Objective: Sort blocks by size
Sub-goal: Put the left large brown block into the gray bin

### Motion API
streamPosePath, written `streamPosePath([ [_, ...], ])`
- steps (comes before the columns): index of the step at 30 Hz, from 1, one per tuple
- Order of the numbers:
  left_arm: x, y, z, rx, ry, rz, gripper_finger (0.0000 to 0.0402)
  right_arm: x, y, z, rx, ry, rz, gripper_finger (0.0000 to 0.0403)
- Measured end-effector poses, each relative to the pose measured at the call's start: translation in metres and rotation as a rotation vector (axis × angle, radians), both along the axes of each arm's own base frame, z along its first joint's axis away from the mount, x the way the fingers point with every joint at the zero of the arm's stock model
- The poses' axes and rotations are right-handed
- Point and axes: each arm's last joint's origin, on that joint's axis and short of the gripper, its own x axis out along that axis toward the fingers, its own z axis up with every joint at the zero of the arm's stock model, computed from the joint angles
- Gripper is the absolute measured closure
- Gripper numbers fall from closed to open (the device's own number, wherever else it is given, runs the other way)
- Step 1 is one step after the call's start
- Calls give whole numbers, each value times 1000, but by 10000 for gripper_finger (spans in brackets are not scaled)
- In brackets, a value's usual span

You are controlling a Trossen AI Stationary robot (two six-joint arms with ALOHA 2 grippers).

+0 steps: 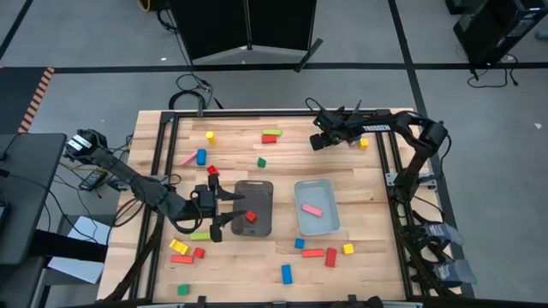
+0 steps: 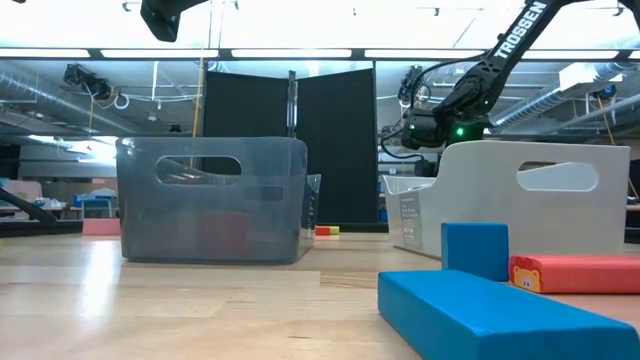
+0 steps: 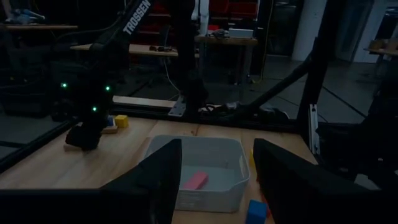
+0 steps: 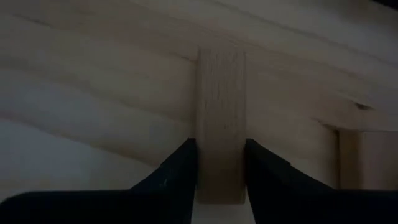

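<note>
1. Right wrist view: right gripper (image 4: 219, 171) has its two dark fingers set either side of a tan rectangular wooden bar (image 4: 221, 118) lying flat on the wooden counter (image 4: 93, 93), narrow & seemingly touching the bar's sides. Grip sits at the bar's near end only, so the far end could swing or droop on lift.
2. High view puts that gripper (image 1: 318, 141) at the counter's far right, near a small yellow cube (image 1: 364, 143). A skewed lift might knock the cube.
3. Short carry to the trays: pale blue-grey rectangular tray (image 1: 317, 206) holds a pink bar (image 1: 312, 209), dark grey tray (image 1: 254, 208) holds a red cube (image 1: 251, 217). Wrong tray = mis-sort.
4. Left gripper (image 1: 224, 214) hangs part-open, holding nothing, at the dark tray's left edge. Arms could cross there.
5. Many coloured blocks lie loose around the trays, e.g. a blue bar (image 1: 286, 274) at the counter's near edge; a low pass may scatter them.
</note>
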Motion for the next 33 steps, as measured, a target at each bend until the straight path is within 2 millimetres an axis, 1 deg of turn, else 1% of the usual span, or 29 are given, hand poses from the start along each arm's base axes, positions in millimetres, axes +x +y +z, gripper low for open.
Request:
streamPosePath([
  [2, 0, 0, 0, -3, 0, 0, 195, -1, 7, 7, 6, 2, 41, 286],
  [4, 0, 0, 0, -3, -1, 0, 195, 1, 15, 20, 8, -49, 94, 286],
  [6, 0, 0, 0, -3, -1, 0, 195, 6, 22, 41, -32, -138, 153, 286],
  [10, 0, 0, 0, -3, -1, 0, 195, 8, 44, 83, -98, -314, 314, 286],
  [13, 1, 1, 0, -2, -1, 5, 195, 10, 64, 122, -160, -543, 520, 286],
  [15, 1, 1, 0, -1, -1, 7, 195, 9, 78, 146, -189, -703, 687, 286],
  [17, 1, 1, 0, -1, -1, 7, 195, 5, 92, 169, -238, -845, 846, 286],
  [19, 1, 1, 0, 0, -1, 7, 195, -1, 107, 187, -294, -944, 1006, 286],
  [21, 1, 1, 0, 0, 0, 7, 195, -6, 122, 199, -342, -1005, 1180, 286],
  [24, 1, 1, 0, 0, 0, 7, 195, -10, 145, 208, -411, -1058, 1428, 286],
  [25, 1, 1, 0, 1, 0, 7, 195, -10, 151, 209, -433, -1066, 1495, 286],
  [27, 1, 1, 0, 1, 0, 7, 195, -10, 161, 210, -462, -1070, 1577, 286],
  [29, 1, 1, 0, 1, 0, 7, 195, -9, 167, 209, -471, -1063, 1595, 286],
  [33, 1, 1, 0, 1, 0, 7, 195, -7, 167, 213, -419, -1103, 1446, 286],
])
